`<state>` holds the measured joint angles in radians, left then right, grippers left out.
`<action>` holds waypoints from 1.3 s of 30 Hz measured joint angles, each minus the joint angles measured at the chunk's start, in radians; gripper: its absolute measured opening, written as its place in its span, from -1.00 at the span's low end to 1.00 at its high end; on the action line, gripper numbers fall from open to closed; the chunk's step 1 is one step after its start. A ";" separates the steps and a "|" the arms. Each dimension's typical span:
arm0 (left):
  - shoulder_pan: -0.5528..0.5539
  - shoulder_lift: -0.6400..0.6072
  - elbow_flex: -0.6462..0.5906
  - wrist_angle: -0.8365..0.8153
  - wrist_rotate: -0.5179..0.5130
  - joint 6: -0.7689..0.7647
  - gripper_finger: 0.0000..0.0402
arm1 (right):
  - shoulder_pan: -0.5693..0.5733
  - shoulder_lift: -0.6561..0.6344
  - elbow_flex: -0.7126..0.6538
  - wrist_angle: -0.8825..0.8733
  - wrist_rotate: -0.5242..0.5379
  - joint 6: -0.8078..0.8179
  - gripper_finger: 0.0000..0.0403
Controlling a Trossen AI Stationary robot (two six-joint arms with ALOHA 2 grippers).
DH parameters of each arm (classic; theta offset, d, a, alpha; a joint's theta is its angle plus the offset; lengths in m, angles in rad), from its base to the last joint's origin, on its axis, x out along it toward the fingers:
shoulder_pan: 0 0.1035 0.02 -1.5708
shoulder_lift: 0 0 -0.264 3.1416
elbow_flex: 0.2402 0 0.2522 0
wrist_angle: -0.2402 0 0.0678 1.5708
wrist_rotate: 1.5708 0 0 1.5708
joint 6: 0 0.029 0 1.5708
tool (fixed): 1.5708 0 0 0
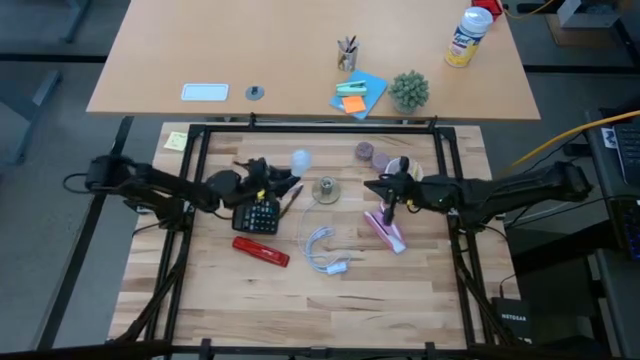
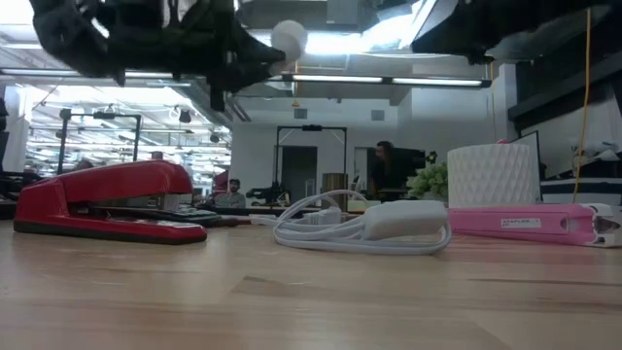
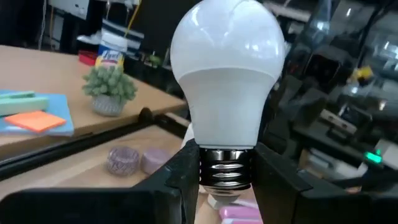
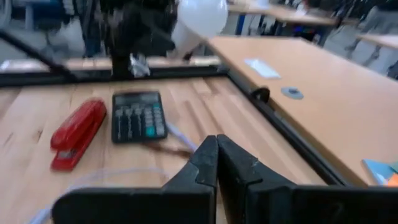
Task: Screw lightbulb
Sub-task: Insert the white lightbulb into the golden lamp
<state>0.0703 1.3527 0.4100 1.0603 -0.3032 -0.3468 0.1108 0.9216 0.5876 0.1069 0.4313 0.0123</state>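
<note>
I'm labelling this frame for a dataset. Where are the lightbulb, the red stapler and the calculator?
lightbulb (image 3: pixel 227 68): left wrist view, on its white dome; the left gripper (image 3: pixel 225 168) is clamped on its screw end.
red stapler (image 2: pixel 102 194): low view, on its red top arm.
calculator (image 4: pixel 138 116): right wrist view, on its keypad.

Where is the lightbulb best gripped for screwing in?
On the white dome, not as the left gripper holds the lightbulb now: fingers either side of the base, below the glass. The dome is round, smooth and slippery; the ridged neck is narrower.
</note>
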 joint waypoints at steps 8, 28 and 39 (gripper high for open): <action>0.000 0.287 0.086 0.164 0.008 0.011 -0.44 | -0.087 0.214 -0.060 0.329 -0.005 -0.038 -0.96; 0.055 0.462 0.248 -0.024 0.014 0.066 -0.44 | -0.283 0.528 -0.053 0.643 -0.187 -0.005 -0.96; 0.060 0.463 0.248 -0.039 0.014 0.067 -0.44 | -0.282 0.601 0.063 0.599 -0.265 -0.007 -0.96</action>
<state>0.1306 1.8156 0.6582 1.0213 -0.2890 -0.2802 -0.1711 1.5223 0.6505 0.7054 0.1667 0.0051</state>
